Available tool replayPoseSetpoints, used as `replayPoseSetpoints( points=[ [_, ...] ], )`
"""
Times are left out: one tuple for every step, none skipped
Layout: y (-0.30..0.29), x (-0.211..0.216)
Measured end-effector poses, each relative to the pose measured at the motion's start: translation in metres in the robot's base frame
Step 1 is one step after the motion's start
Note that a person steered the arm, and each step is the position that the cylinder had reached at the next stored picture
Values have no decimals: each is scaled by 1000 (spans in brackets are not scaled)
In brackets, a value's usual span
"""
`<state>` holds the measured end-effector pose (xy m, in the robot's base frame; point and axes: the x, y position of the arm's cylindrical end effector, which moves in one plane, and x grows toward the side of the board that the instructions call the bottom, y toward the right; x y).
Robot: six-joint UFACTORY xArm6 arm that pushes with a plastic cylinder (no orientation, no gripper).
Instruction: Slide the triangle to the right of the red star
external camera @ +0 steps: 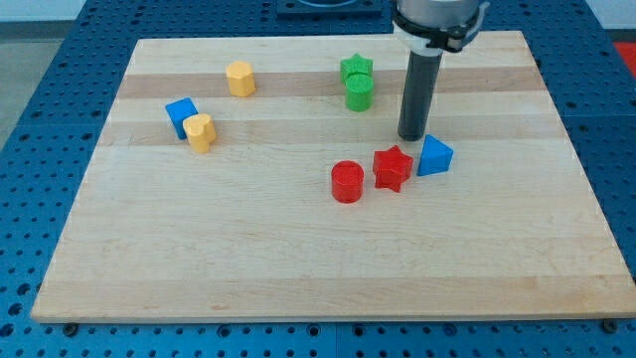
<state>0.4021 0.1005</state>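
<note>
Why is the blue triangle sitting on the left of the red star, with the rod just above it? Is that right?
Not quite. In the camera view the blue triangle sits on the view's right of the red star, close beside it, not on its left. The rest holds: my tip is just above the triangle, toward the view's top.

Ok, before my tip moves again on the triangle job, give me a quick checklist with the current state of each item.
1. My tip in view: ok, just above the blue triangle and red star, toward the view's top.
2. Tip touching a block: cannot tell; it looks just clear of the triangle.
3. Triangle on the star's right side: ok, beside it.
4. Triangle touching the star: cannot tell; very close.
5. Red cylinder out of the way: ok, on the star's left.
6. Green blocks clear of the tip: ok, apart, toward the view's top left.
</note>
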Motion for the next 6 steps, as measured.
replayPoseSetpoints(
  points=[
    [4,15],
    [9,28],
    [11,50],
    [11,78],
    [4,86],
    [-11,86]
  ],
)
